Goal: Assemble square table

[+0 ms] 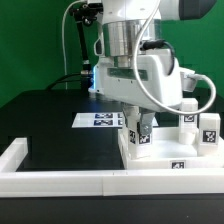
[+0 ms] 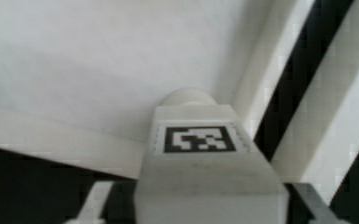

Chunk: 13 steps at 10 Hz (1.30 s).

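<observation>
The square table's white slab lies at the exterior view's right, with a tag on its front edge. My gripper is shut on a white tagged leg and holds it upright over the slab's near left corner. I cannot tell whether the leg touches the slab. In the wrist view the leg shows its tag and fills the space between my fingers, with the slab behind it. Two more legs stand upright at the slab's right side.
The marker board lies flat on the black table behind the slab's left. A long white rail borders the black surface along the front and left. A black cable hangs behind the arm at the back.
</observation>
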Tool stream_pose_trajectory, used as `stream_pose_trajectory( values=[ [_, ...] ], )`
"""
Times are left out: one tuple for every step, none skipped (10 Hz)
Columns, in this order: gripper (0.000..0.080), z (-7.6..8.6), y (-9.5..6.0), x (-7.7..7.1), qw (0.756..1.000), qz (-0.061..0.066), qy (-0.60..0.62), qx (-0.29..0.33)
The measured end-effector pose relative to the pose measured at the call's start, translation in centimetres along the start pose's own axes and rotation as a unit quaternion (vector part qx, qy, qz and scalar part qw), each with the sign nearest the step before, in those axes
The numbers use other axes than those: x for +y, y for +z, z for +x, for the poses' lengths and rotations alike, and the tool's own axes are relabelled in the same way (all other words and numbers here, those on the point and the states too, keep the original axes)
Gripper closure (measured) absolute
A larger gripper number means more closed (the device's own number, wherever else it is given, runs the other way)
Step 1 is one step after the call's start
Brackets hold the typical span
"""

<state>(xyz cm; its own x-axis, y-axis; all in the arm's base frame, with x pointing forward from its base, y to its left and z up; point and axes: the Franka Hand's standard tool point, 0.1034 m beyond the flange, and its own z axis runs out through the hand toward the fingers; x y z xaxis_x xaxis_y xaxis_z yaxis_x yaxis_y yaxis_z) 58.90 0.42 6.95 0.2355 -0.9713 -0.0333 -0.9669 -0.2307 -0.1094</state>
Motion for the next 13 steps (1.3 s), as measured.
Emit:
stream_pose_trajectory(
  values=[
    [0.0509, -0.02, 0.00, 0.00, 0.999, 0.001, 0.035, -0.002],
    [0.0509, -0.05, 0.01, 0.00, 0.999, 0.001, 0.054, -0.003],
    [0.0509, -0.06, 0.00, -0.01, 0.997, 0.002, 0.071, -0.005],
    [0.0398, -0.09, 0.01, -0.02, 0.998, 0.002, 0.061, -0.005],
    [0.0258, -0.09, 0.01, -0.02, 0.999, 0.003, 0.038, -0.005],
    [0.0184, 0.09, -0.01, -0.02, 1.000, 0.003, -0.001, -0.005],
    [0.0184, 0.09, 0.01, -0.02, 1.000, 0.003, -0.027, -0.004],
    [0.0157, -0.10, 0.03, -0.07, 0.995, 0.003, -0.101, -0.004],
    [0.0152, -0.43, 0.05, -0.17, 0.988, 0.004, -0.155, -0.005],
    [0.0152, -0.53, 0.04, -0.23, 0.979, 0.005, -0.206, -0.006],
    [0.0151, -0.57, 0.04, -0.24, 0.968, 0.005, -0.251, -0.006],
    [0.0151, -0.63, 0.05, -0.25, 0.953, 0.005, -0.304, -0.006],
    [0.0151, -0.73, 0.04, -0.22, 0.935, 0.003, -0.354, -0.009]
  ],
)
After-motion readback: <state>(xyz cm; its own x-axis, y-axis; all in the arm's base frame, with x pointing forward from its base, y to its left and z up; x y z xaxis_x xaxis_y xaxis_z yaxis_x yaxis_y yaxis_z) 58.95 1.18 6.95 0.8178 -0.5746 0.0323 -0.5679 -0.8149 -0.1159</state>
